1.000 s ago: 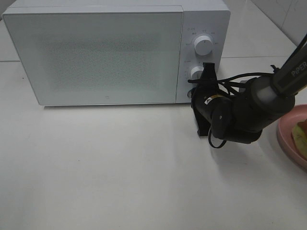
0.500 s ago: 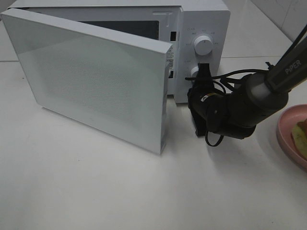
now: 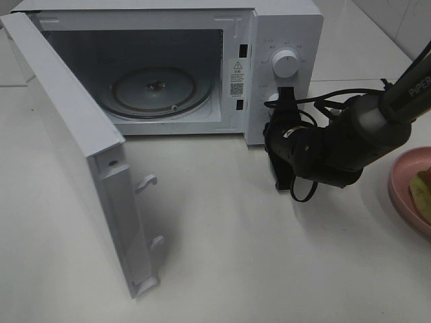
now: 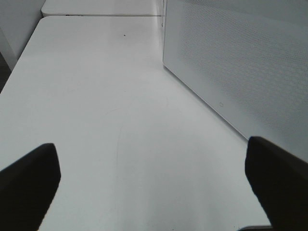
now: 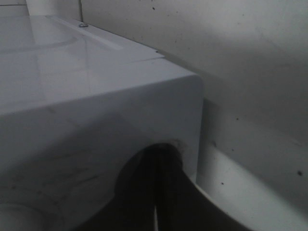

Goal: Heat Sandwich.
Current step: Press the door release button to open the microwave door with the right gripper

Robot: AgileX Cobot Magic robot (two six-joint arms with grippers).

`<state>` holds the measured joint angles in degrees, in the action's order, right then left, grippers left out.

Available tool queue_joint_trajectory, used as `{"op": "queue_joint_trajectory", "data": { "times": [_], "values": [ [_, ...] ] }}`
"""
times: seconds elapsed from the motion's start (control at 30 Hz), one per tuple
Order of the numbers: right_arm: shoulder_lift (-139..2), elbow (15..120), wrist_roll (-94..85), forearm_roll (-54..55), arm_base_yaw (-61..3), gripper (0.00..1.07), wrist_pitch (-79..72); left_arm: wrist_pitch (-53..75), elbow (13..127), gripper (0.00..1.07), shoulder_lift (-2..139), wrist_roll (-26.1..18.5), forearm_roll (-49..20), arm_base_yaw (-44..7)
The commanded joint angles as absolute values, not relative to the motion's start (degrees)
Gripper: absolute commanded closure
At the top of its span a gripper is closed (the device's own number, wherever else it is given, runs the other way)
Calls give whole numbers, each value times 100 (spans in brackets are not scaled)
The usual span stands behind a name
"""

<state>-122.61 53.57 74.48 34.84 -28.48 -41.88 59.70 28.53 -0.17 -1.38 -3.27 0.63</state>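
Note:
The white microwave stands at the back with its door swung wide to the left, showing the glass turntable inside. My right gripper is shut, its tips against the lower part of the control panel, just under the upper knob. In the right wrist view the shut fingers press on the microwave's white casing. The sandwich lies on a pink plate at the right edge, partly cut off. My left gripper is open over bare table beside the door.
The open door sticks far out over the left front of the white table. The right arm's black cables loop in front of the control panel. A tiled wall rises at the back right.
The microwave door has swung from shut to fully open, leftward. The right gripper has stayed at the control panel, shifting only slightly.

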Motion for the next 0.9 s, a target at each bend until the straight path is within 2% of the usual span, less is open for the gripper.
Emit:
{"op": "queue_joint_trajectory", "data": {
  "times": [0.03,0.1,0.5,0.9],
  "values": [
    [-12141,5667,7334,3128,-2727,107,-4698,5930,2836,7,-172,-132,-372,69],
    [-12061,5638,7340,3094,-2739,107,-4309,5930,2836,7,-172,-132,-372,69],
    [-11746,5117,7546,2819,-2739,107,-4120,5930,2836,7,-172,-132,-372,69],
    [-11545,4360,8692,1845,-2739,106,-4120,5930,2836,7,-172,-132,-372,69]
  ]
}}
